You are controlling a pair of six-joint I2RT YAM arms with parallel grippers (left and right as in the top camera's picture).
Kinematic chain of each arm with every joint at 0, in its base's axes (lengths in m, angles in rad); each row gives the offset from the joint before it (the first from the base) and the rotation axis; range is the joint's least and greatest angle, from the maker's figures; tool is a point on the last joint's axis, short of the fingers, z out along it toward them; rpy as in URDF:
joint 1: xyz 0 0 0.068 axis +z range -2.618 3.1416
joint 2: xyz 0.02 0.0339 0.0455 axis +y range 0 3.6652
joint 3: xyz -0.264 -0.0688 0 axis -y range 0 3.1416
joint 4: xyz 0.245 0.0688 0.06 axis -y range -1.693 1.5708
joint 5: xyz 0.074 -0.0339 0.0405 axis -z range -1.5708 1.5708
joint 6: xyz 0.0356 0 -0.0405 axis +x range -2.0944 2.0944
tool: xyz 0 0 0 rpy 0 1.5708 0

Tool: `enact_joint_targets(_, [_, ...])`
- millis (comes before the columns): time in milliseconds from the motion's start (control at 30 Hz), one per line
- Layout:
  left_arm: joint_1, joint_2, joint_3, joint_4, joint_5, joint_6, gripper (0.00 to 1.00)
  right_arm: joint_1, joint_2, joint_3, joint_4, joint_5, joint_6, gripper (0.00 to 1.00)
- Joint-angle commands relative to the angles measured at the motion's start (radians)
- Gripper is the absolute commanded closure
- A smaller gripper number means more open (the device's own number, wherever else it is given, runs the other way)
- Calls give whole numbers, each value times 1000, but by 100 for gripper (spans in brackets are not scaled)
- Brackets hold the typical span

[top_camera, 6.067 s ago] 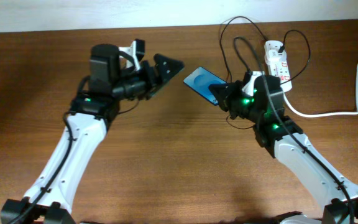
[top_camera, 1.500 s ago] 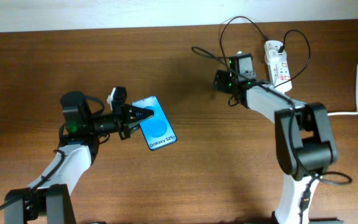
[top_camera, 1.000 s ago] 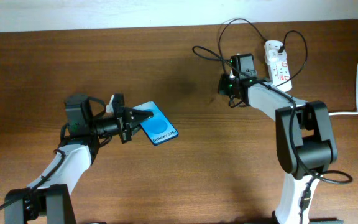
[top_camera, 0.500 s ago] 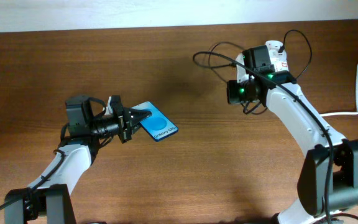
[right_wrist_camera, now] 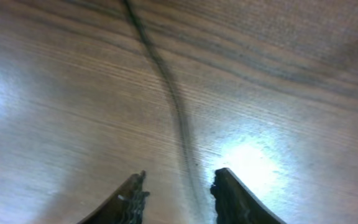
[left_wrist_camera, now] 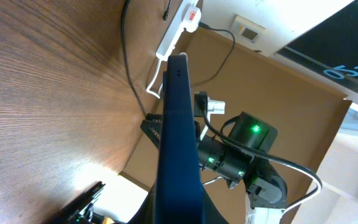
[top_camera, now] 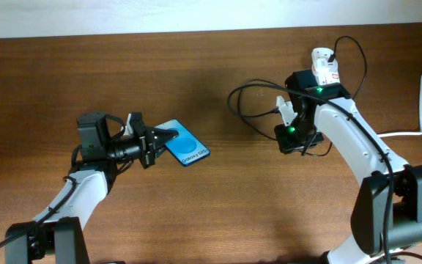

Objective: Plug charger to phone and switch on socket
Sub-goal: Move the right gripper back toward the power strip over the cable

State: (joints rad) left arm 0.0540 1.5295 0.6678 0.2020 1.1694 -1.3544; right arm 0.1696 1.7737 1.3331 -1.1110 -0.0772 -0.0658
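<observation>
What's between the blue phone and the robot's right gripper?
Mostly bare brown wooden table, then a loop of thin black charger cable near the right gripper, as the overhead view shows.

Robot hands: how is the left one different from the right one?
The left hand is shut on the phone; the right hand is open and holds nothing. The left hand points sideways across the table; the right hand points down at it, with the charger cable running between its fingers. Both are dark and have two fingers.
</observation>
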Motion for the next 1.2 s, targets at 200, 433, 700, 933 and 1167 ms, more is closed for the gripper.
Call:
enact_joint_targets(200, [3,-15,14,5,18,-6,100,-6,-19,10,140,18,65,2])
enact_joint_targets(433, [3,-15,14,5,18,-6,100,-6,-17,10,501,18,486,2])
enact_joint_targets(700, [3,-15,14,5,18,-6,100,-6,75,10,751,18,1051,2])
enact_joint_targets(933, [3,-15,14,5,19,-6,100,-14,163,10,866,18,1352,5])
enact_joint_targets(1167, [3,-15,14,5,19,-6,100,-15,286,10,1029,-42,1584,10])
